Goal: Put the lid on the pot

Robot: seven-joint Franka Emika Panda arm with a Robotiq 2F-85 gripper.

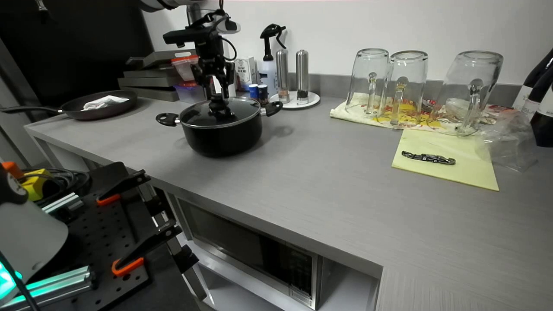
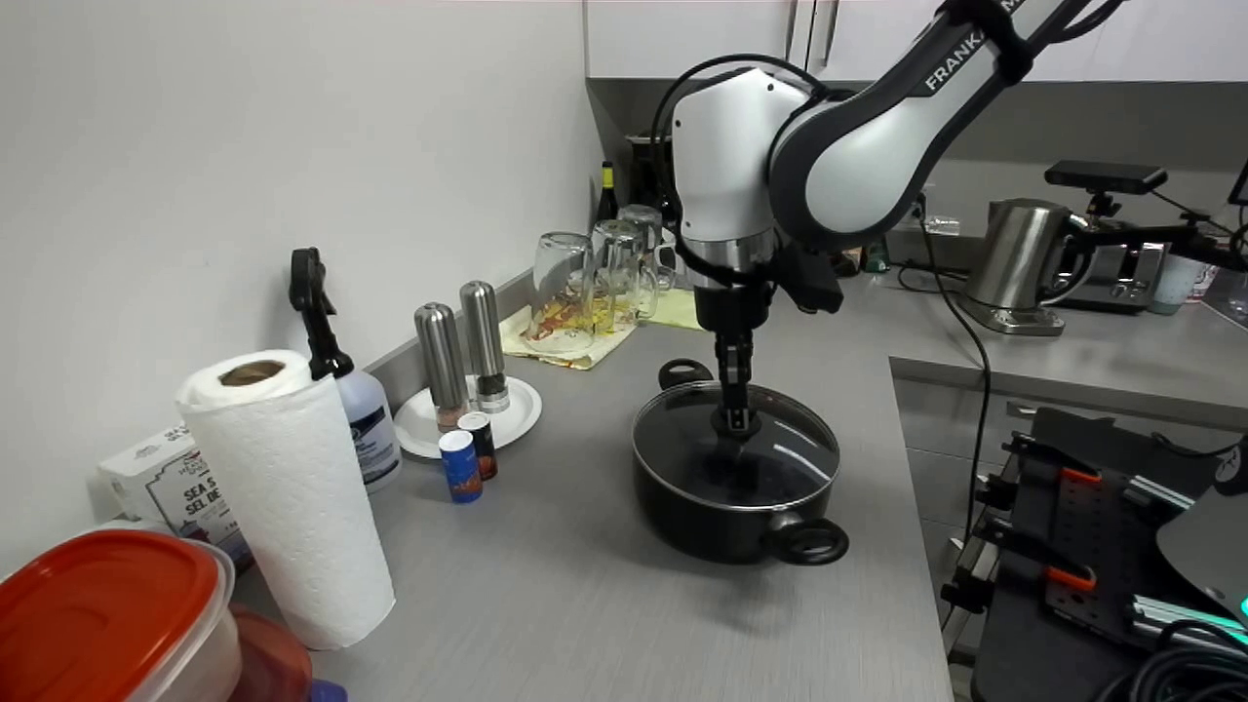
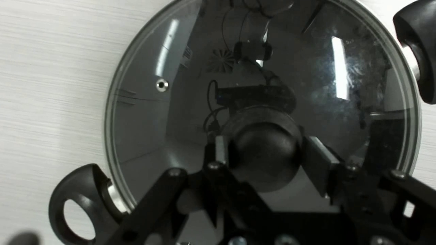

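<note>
A grey counter (image 1: 328, 190) runs along a white wall (image 1: 345, 34), with a microwave (image 1: 246, 244) beneath it. The pot (image 2: 717, 536) stands on the counter; between it and the wall, a white plate (image 2: 525, 409) carries two metal mills (image 1: 302, 71). On opposite sides of the pot, both well apart from it, sit a frying pan (image 1: 99, 115) and three upturned glass mugs (image 1: 402, 82) on a patterned towel (image 1: 339, 112). In an exterior view, a kettle (image 2: 1019, 258) stands far beyond the pot. The lid (image 2: 785, 448) lies across the top of the pot, covering it, directly below the gripper (image 3: 269, 156). The fingers (image 3: 320, 166) stand on either side of the black knob (image 3: 265, 163); from the wrist view I cannot tell whether they grip it or only flank it.
</note>
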